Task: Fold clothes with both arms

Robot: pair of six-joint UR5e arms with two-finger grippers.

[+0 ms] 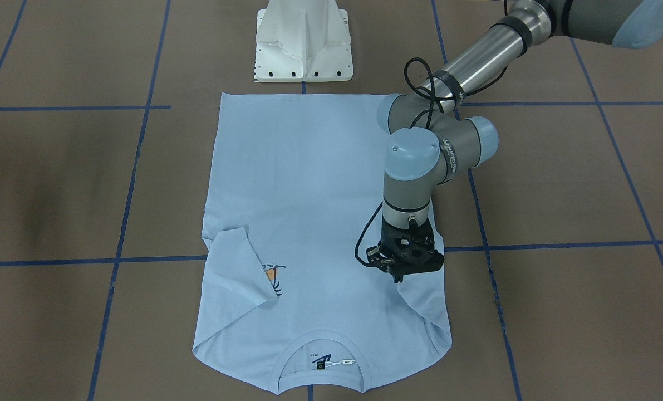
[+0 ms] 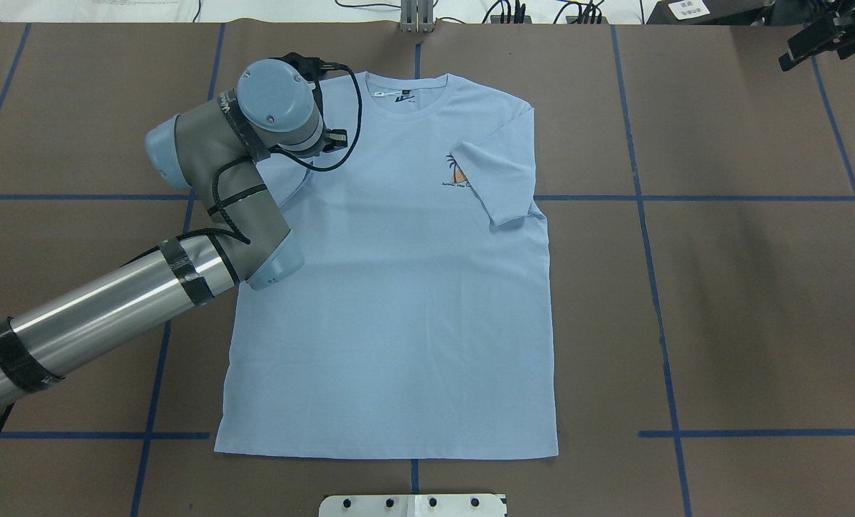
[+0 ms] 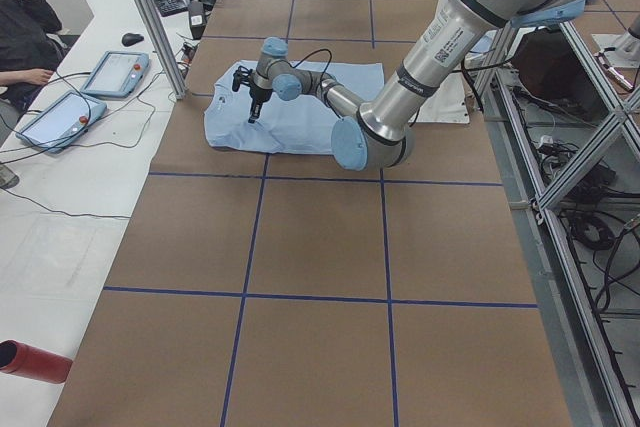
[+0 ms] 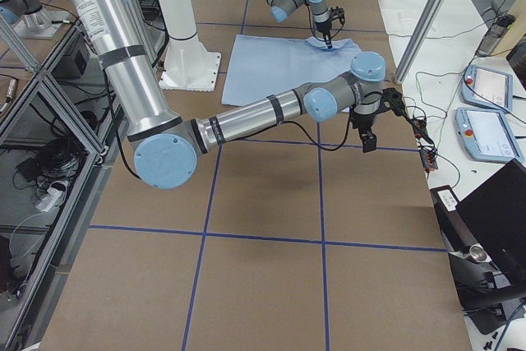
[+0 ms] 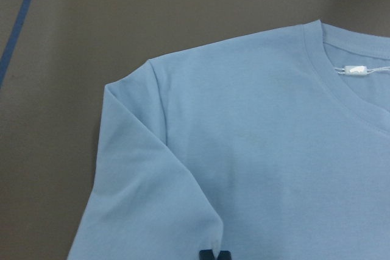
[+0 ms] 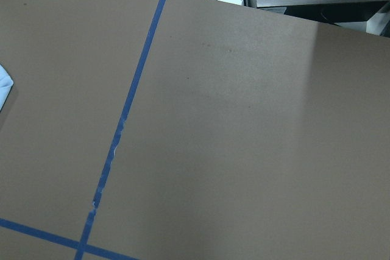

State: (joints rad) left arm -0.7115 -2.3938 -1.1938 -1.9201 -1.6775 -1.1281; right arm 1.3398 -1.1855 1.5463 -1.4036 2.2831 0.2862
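Brown taped tabletop (image 1: 559,184), T-shirt (image 1: 309,184) flat mid-frame. Left gripper (image 1: 399,275) pinched on sleeve hem (image 5: 201,235), centre-right; risks slipping off, dragging cloth askew. Right gripper (image 2: 804,44) upper right, open.

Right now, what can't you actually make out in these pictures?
Left claw: whether it pinches the T-shirt; left wrist view's bottom edge cuts its tips.
Palm print: front view, folded sleeve half covers it.
Neck label wording: too small.

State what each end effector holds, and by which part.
Left end effector seems to pinch the T-shirt by its sleeve; right end effector holds nothing.
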